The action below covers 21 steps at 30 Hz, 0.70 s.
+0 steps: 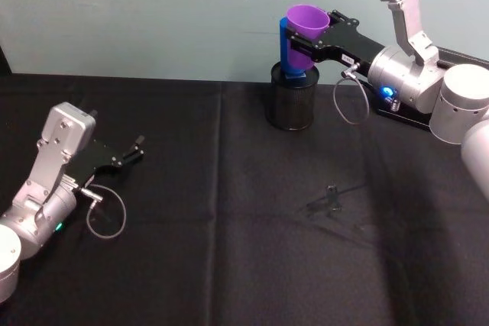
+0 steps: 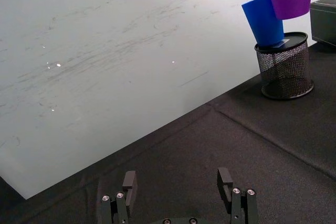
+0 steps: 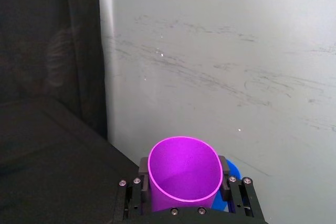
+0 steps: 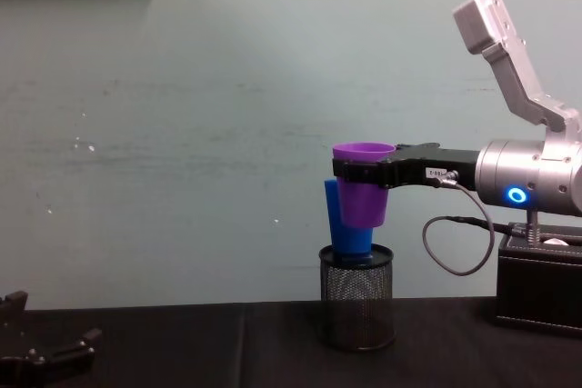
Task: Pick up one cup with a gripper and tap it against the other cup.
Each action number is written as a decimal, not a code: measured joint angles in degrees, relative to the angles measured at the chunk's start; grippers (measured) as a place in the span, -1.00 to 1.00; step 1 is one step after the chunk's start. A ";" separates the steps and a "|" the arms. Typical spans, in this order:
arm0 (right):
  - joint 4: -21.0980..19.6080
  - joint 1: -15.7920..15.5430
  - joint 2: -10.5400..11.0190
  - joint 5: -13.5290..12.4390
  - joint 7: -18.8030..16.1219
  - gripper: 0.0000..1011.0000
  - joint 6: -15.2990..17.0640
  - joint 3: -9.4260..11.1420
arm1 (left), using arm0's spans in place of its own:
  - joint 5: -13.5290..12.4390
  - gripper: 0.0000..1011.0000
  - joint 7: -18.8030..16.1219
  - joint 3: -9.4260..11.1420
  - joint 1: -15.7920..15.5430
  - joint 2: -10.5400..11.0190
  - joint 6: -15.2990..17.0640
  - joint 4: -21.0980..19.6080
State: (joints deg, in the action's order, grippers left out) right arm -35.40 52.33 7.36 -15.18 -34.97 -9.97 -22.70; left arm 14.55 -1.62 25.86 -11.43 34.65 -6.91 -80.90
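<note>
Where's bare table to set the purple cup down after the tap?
Free: the wide black cloth between the open left gripper and the black wire-mesh pen holder. A small clear item lies front-right. Crowded: back right, where the right gripper holds the purple plastic tumbler close to the blue plastic tumbler on the upturned holder, near a black box.

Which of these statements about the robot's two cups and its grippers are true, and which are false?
1. The right gripper holds the purple tapered plastic cup in the air. True.
2. The bright blue tapered plastic cup lies flat on its side. False: it stands base down on the upturned black wire-mesh pen holder.
3. The left gripper is shut on a cup. False: it is open and empty.
4. The purple cup's mouth faces up. True.
</note>
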 joint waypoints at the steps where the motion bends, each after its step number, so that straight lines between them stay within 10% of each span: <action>1: 0.00 0.00 0.00 0.00 0.00 0.47 0.00 0.00 | 0.00 0.99 0.00 0.00 0.00 0.00 0.00 0.00; 21: -0.24 -0.14 0.03 0.01 -0.29 0.47 0.01 0.03 | 0.00 0.99 0.00 0.00 0.00 0.00 0.00 0.00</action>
State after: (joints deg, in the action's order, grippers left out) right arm -35.63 52.19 7.39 -15.17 -35.26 -9.96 -22.67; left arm 14.55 -1.62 25.86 -11.43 34.64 -6.91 -80.90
